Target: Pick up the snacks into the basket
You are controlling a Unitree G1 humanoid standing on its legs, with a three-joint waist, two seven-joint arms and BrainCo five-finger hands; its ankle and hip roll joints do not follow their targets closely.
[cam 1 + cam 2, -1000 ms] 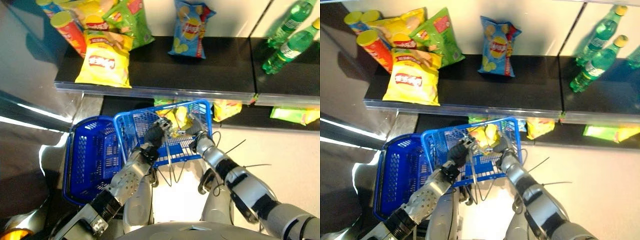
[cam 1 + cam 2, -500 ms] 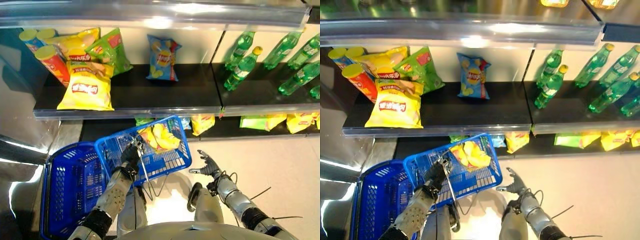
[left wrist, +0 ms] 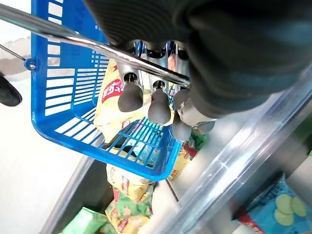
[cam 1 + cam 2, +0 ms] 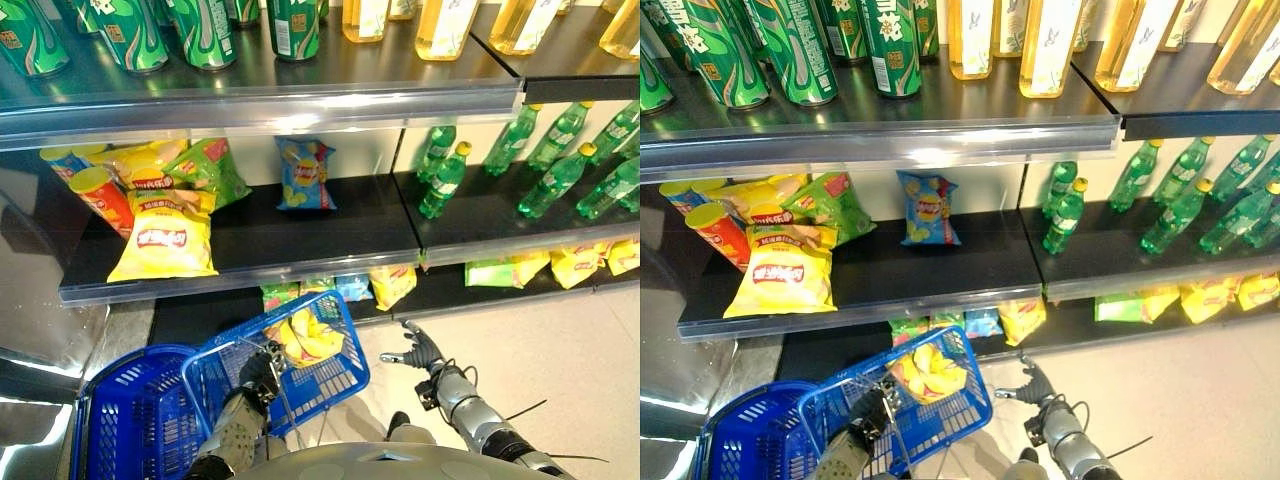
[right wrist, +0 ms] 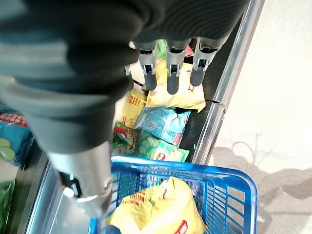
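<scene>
A blue basket (image 4: 325, 372) with a yellow snack bag (image 4: 305, 338) inside hangs low before the shelves. My left hand (image 4: 256, 378) is shut on its metal handle (image 3: 97, 46), fingers (image 3: 158, 105) curled round the bar above the basket (image 3: 73, 97). Right of the basket, my right hand (image 4: 418, 352) is open and holds nothing; its straight fingers (image 5: 168, 73) point toward the bottom shelf. On the middle shelf lie a yellow bag (image 4: 165, 245), a green bag (image 4: 215, 170), a blue bag (image 4: 303, 172) and a red can (image 4: 100, 195).
A second, darker blue basket (image 4: 125, 420) sits at the lower left. The bottom shelf holds several bags, among them a yellow one (image 5: 178, 92) and a light blue one (image 5: 163, 124). Green bottles (image 4: 445, 178) fill the shelf's right half; cans and bottles stand on the top shelf (image 4: 260, 100).
The camera has tilted up, bringing the top shelf into view. My right hand came off the basket and stayed open to its right. The left hand keeps hold of the handle.
</scene>
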